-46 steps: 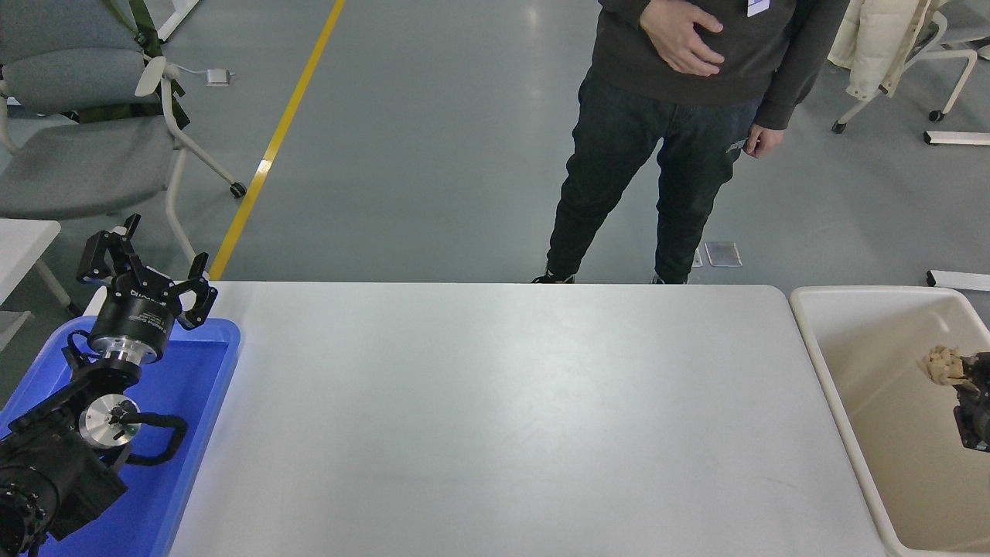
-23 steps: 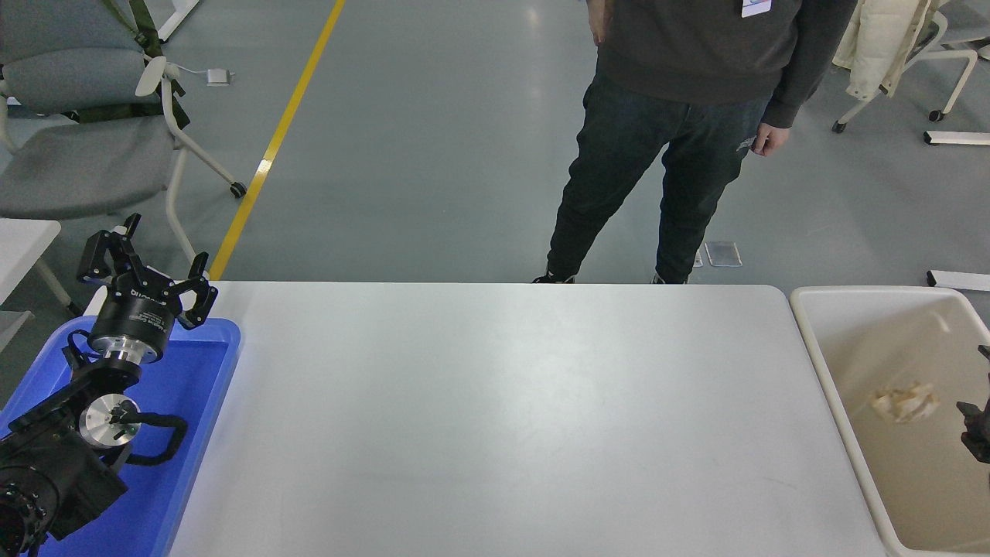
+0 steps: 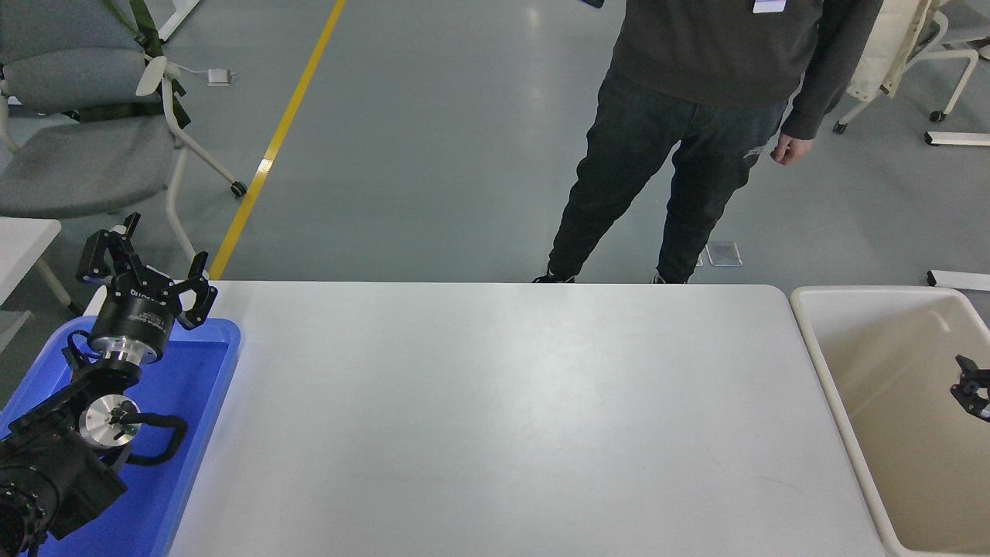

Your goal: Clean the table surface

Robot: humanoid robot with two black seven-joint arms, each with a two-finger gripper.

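Between the blue tray (image 3: pixel 203 433) and beige bin (image 3: pixel 831 371), your table surface (image 3: pixel 510 418) lies white and matte. At 9 o'clock, your left gripper (image 3: pixel 147 267) rests spread; at 3 o'clock, right gripper (image 3: pixel 971 384): open.

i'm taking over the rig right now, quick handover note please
Left tool: open, empty, parked above the far end of the blue tray.
Right tool: only its tip shows at the right edge, over the beige bin; it is open.
Table surface: no loose items visible on it. No trash shows in the visible part of the bin.
A person stands at the far side.
Left to do: nothing obvious; check for faint marks on the table.
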